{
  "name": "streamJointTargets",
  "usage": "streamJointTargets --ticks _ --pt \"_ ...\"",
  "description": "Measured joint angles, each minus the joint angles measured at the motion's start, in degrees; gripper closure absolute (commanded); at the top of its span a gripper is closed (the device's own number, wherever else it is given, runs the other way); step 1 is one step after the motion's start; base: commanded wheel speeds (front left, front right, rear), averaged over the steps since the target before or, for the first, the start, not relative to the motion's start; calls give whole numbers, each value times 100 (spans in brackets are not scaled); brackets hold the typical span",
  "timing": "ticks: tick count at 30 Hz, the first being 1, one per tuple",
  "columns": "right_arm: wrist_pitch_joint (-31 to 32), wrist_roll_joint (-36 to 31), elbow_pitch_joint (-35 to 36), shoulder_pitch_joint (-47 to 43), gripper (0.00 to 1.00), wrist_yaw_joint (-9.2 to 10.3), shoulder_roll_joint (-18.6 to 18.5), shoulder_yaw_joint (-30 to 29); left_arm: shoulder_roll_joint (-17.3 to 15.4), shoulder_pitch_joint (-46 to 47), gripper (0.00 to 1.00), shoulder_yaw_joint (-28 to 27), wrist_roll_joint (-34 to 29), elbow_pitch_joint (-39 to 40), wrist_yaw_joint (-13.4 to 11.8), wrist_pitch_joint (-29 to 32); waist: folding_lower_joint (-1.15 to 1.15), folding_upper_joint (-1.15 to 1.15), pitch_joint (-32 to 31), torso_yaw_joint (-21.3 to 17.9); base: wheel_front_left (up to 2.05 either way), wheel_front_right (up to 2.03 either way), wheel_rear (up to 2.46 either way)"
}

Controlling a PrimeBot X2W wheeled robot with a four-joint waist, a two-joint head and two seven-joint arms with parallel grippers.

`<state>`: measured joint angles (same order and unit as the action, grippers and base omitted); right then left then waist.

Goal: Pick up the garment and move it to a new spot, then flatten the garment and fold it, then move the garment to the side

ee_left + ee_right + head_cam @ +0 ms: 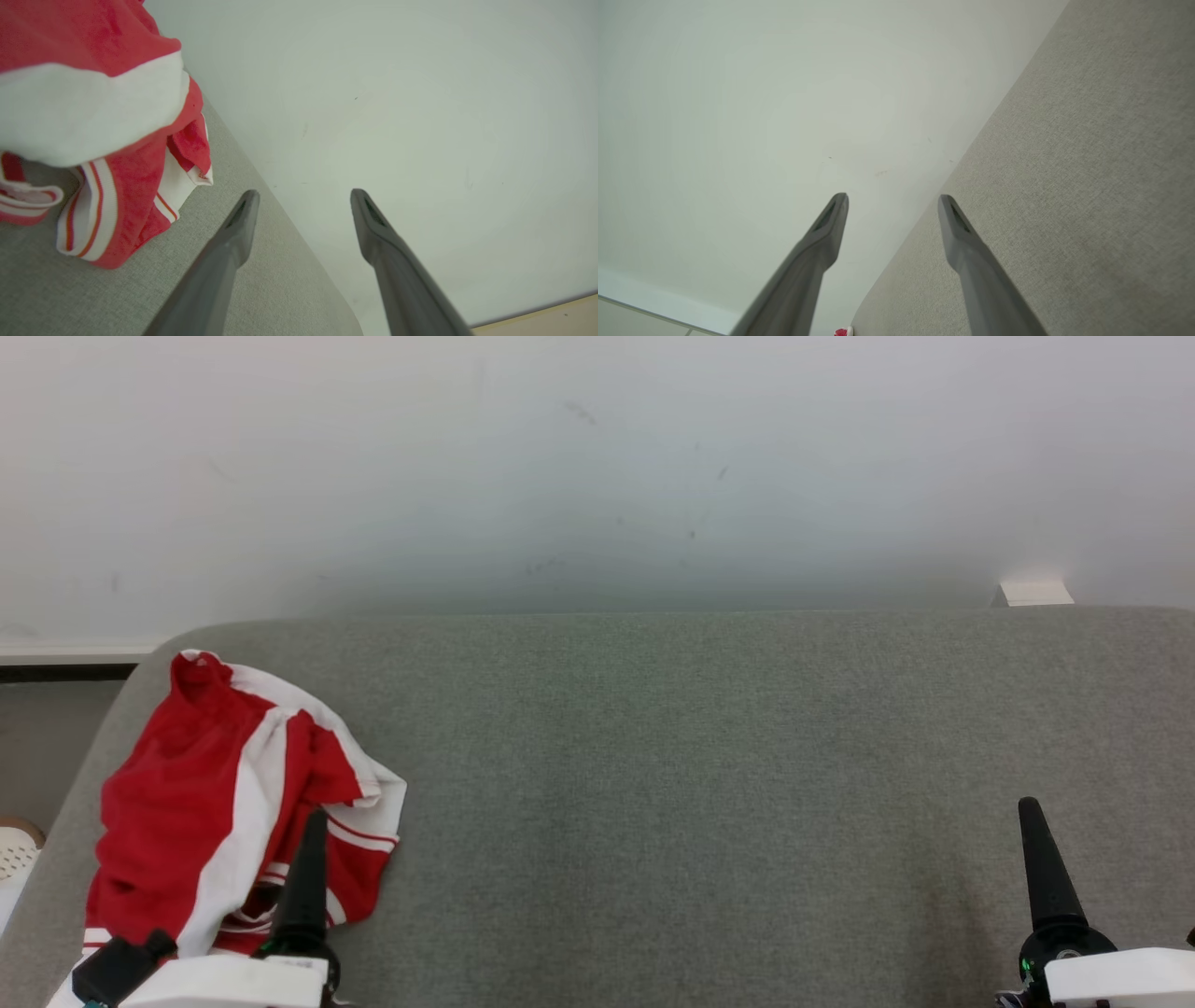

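Red-and-white garment (187, 784) is lying crumpled at eight o'clock on the bench (700, 756) — left gripper (304, 193) and right gripper (893, 197) are gaping empty, ready for pickup.

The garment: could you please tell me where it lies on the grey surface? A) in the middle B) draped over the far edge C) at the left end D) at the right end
C: the head view shows the garment crumpled at the left end of the surface.

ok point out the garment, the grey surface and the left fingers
red-and-white garment (168, 793), head view, red panel
grey fabric surface (700, 784), head view, bare middle
left fingers (233, 238), left wrist view, one finger's shaft
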<state>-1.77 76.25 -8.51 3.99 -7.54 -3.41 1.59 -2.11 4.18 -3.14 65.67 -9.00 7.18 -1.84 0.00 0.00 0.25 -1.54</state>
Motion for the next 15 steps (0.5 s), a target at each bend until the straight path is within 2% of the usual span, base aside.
streamJointTargets --ticks 15 --pt "-294 -1752 68 35 0 0 -98 310 -12 -2 0 211 -1757 101 -223 -288 0 0 -8 -61 0 0 0"
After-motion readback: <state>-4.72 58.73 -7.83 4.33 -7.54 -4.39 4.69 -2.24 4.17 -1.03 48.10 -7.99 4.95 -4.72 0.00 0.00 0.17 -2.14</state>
